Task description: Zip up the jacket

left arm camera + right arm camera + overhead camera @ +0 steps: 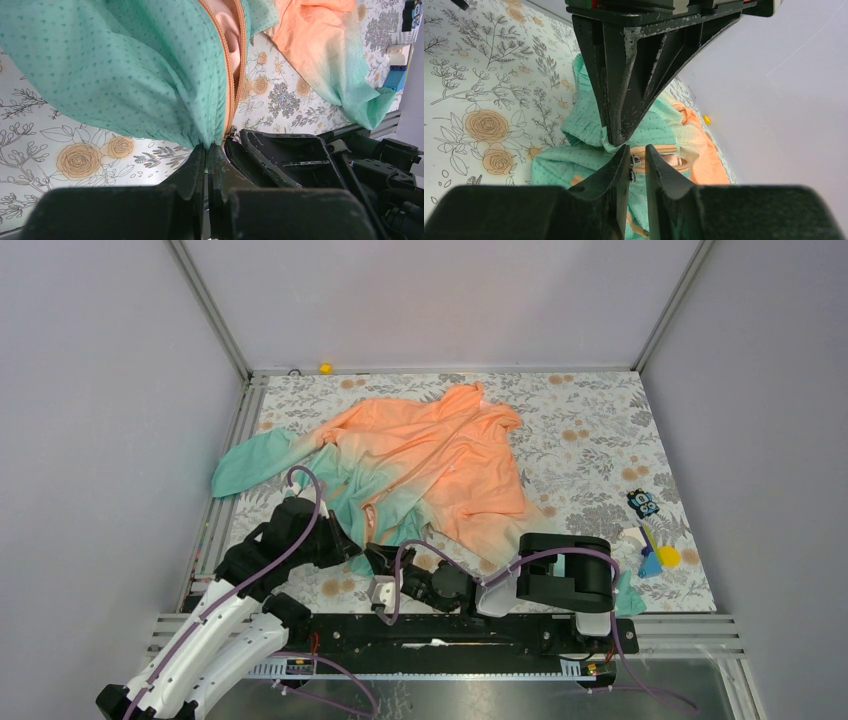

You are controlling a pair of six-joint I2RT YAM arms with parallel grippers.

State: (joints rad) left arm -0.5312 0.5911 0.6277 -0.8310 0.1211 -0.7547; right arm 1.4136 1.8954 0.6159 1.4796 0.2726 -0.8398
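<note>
Jacket (440,455) mid-frame on surface (600,440), hem lowest | left claw (206,147) pinching teal hem at zipper base | right claw (638,150) near-shut around zipper pull (633,167), hold I cannot confirm | risk: partial hold slips; slack fabric jams.

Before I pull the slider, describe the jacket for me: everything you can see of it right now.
The jacket is thin, crinkled fabric, orange at collar and shoulders fading to teal at hem and cuffs. It lies rumpled on the floral table, collar far, hem toward the arms, one sleeve flung left. Its orange zipper gapes open above the hem. The left gripper pinches the hem at the zipper's foot; the right gripper flanks the slider.
</note>
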